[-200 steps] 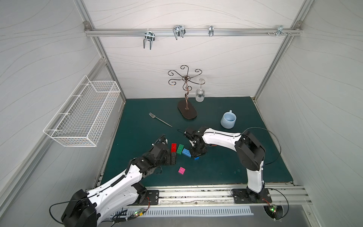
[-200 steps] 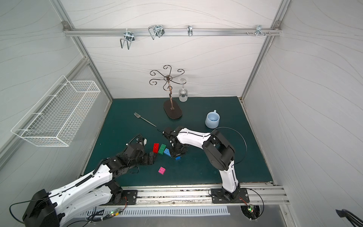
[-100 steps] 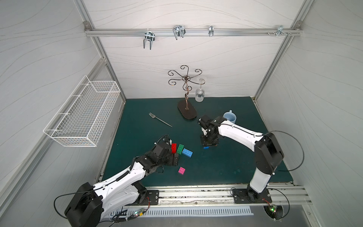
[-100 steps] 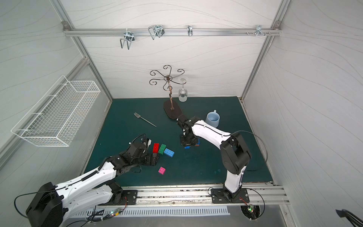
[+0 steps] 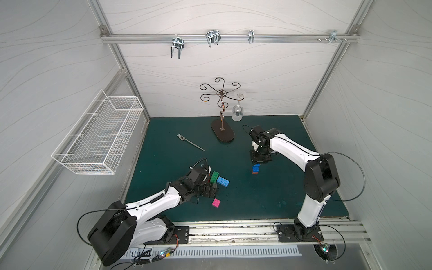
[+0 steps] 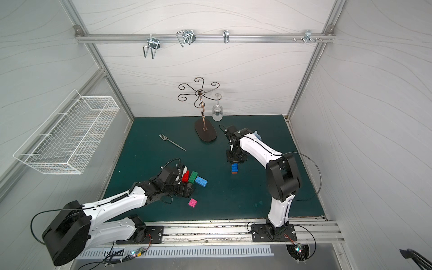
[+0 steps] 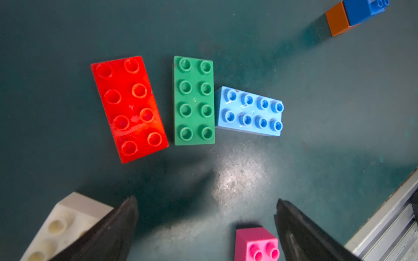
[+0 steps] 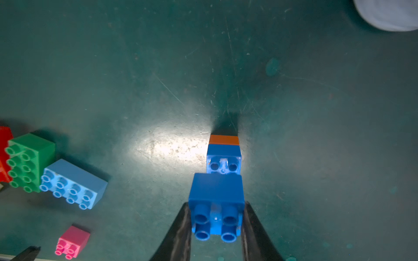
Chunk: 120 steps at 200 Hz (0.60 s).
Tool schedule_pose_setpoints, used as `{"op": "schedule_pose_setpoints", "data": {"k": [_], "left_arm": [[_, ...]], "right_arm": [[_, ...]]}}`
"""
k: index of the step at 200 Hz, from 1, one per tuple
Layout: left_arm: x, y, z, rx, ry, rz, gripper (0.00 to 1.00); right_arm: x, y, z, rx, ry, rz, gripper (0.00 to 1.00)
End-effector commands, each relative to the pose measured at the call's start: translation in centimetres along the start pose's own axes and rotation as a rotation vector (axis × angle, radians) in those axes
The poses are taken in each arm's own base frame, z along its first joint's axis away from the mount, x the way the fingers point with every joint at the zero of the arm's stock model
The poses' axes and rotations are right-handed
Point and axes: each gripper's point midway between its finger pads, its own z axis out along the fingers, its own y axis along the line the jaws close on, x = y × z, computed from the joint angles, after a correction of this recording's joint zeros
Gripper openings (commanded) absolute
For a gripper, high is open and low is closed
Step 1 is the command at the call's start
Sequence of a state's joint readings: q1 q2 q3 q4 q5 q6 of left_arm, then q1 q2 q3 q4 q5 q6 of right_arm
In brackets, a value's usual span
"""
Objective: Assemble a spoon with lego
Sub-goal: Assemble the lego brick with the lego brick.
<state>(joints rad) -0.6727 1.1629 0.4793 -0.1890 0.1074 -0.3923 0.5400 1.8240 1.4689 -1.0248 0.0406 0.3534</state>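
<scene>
Over green mat (image 8: 113, 67), my right gripper (image 8: 216, 205) clamps blue square brick (image 8: 216, 189); blue-orange stem (image 8: 224, 151) just ahead, studs toward me.

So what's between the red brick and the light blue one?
The green brick lies there, beside both; the left wrist view shows it.
</scene>
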Motion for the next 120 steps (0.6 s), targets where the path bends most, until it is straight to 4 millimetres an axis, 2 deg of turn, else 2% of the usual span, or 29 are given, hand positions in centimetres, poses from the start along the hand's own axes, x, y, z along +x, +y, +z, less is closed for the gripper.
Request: {"op": "schedule_pose_setpoints", "data": {"k": [1, 47, 120], "left_arm": [[-2.6, -1.6, -0.4, 0.041, -0.066, 0.034, 1.0], [-2.6, -1.5, -0.2, 0.034, -0.056, 0.034, 1.0], [-2.5, -1.4, 0.0, 0.027, -0.045, 0.032, 1.0]], "right_arm": [[0.4, -0.5, 0.8, 0.004, 0.044, -0.014, 0.27], [0.6, -0.4, 2.0, -0.009, 0.074, -0.01, 0.27], [1.3, -0.6, 2.4, -0.007, 0.087, -0.003, 0.27]]}}
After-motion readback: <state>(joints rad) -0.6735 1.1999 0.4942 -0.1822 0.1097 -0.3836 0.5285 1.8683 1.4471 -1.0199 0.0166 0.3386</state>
